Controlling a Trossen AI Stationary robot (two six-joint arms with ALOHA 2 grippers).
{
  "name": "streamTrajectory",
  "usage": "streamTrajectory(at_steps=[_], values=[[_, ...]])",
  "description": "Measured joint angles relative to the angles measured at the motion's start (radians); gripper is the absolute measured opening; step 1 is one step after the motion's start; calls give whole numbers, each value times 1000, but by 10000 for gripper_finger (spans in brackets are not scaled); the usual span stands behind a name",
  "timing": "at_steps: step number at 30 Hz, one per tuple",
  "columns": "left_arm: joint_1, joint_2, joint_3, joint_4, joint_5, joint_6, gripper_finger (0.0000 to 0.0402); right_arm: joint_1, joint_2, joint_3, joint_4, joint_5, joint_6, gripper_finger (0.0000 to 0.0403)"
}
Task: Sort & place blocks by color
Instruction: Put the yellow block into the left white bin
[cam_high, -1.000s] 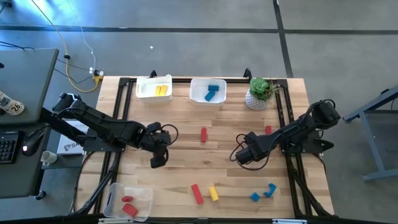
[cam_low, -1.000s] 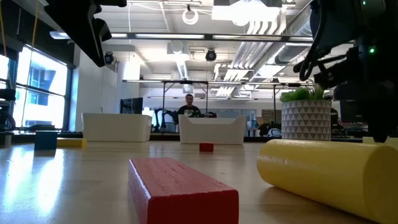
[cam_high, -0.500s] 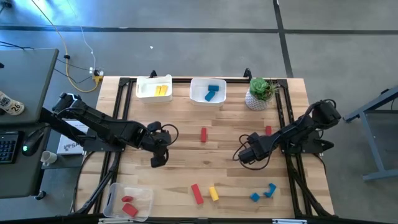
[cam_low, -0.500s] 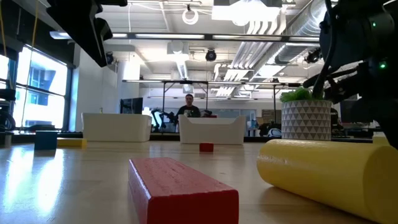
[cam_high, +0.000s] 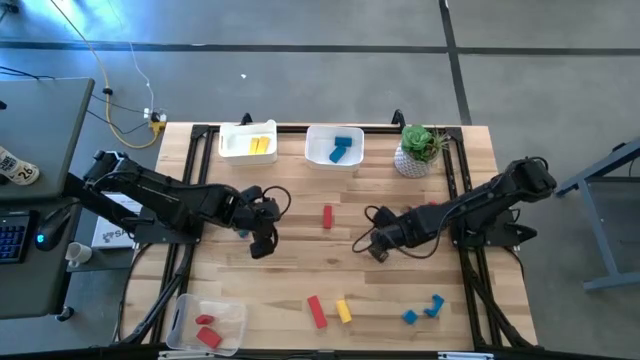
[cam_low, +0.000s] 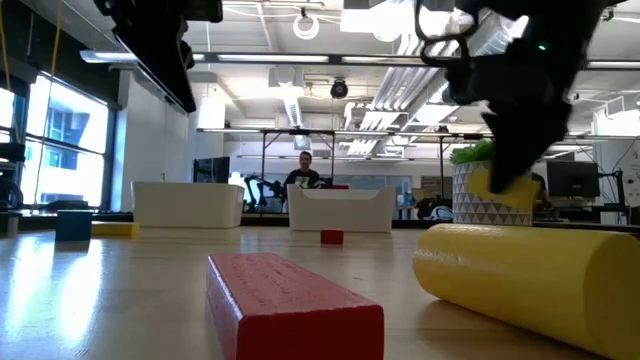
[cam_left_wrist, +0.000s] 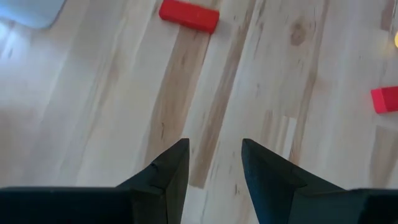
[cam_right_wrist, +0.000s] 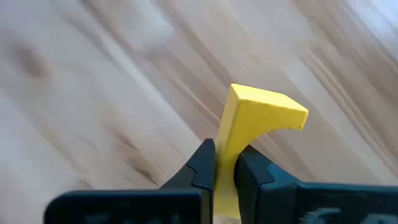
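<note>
My right gripper (cam_high: 376, 248) is at mid-table, shut on a yellow block (cam_right_wrist: 261, 115) with a bent, overhanging top. In the low view the same yellow block (cam_low: 500, 186) hangs under the gripper, clear of the wood. My left gripper (cam_high: 262, 243) hovers open over bare wood left of centre, with nothing between its fingers (cam_left_wrist: 171, 168). A red bar (cam_high: 327, 216) lies flat at mid-table. A red bar (cam_high: 316, 311), a yellow cylinder (cam_high: 343, 311) and two blue pieces (cam_high: 424, 310) lie along the near edge. My right gripper pinches the yellow block between its two fingers, on the two flat sides of the block's narrow stem (cam_right_wrist: 229, 134). The wider bent end sticks out past the fingertips. The block is lifted clear of the table and hangs below the gripper.
White bins stand at the far edge, one holding yellow pieces (cam_high: 248, 142) and one holding blue pieces (cam_high: 335, 146). A third bin (cam_high: 207, 325) with red pieces sits at the near left corner. A potted plant (cam_high: 420, 148) is at the far right, with a red block (cam_high: 432, 209) near it.
My right gripper has moved toward the table's left edge, and the yellow block now shows under it in the low view, clear of the table. My left gripper has shifted a little toward the right and far edges.
</note>
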Motion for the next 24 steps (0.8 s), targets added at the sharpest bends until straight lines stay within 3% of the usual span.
streamTrajectory(at_steps=[5,11,19,24], values=[[17,0,0,45,0,124,133,-56,-22,0,219,-85,-260,13],[22,0,0,121,0,271,133,-137,-25,0,425,-286,-480,12],[22,0,0,224,3,460,133,-226,-25,0,588,-536,-643,12],[22,0,0,293,55,528,135,-269,-25,0,667,-658,-709,12]])
